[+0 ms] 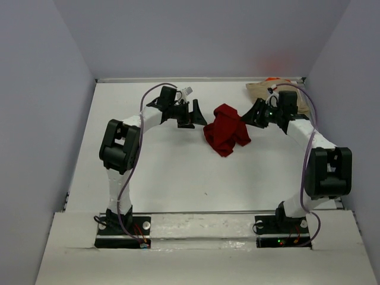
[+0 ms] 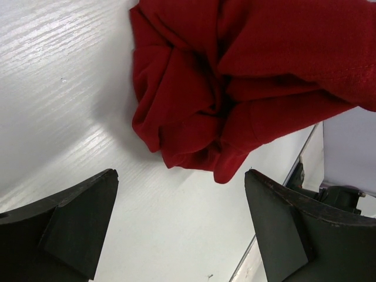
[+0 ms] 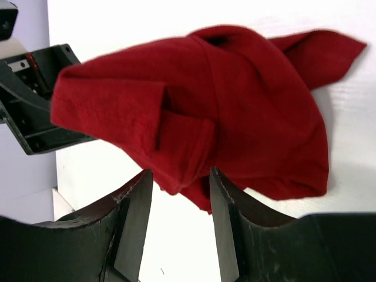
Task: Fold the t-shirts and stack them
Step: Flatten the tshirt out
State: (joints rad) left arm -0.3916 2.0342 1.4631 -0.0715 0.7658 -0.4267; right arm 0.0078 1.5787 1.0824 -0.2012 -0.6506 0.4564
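Left tool (image 1: pixel 196 113): wide open, nothing between the fingers; hangs over the white surface (image 1: pixel 172 172) just left of the shirt.
Left wrist view: both black fingers (image 2: pixel 76 226) at the bottom corners, bare surface between them; shirt edge lies just ahead of the tips, apart from them.
Crumpled dark red cloth t-shirt (image 1: pixel 227 132): bunched heap on the surface, mid-table toward the back, between the two tools.
Shirt, top view only: shows it as a small lump with a point trailing toward the near side.
Shirt, wrist views only: deep folds and a stitched hem show (image 2: pixel 194 100); a sleeve-like flap sticks out to the right (image 3: pixel 117 111).
Right tool (image 1: pixel 254 114): at the shirt's right edge, jaws narrowed to about half.
Right wrist view: a fold of red cloth (image 3: pixel 182 170) hangs down at the tips, right between the fingers (image 3: pixel 132 223); cannot tell if it is pinched.
Tan cloth t-shirt (image 1: pixel 260 91): far right corner, behind the right arm, partly hidden by it; top view only.
Bright orange fabric sliver (image 1: pixel 272 79): peeks out at the tan shirt's back edge; top view only.
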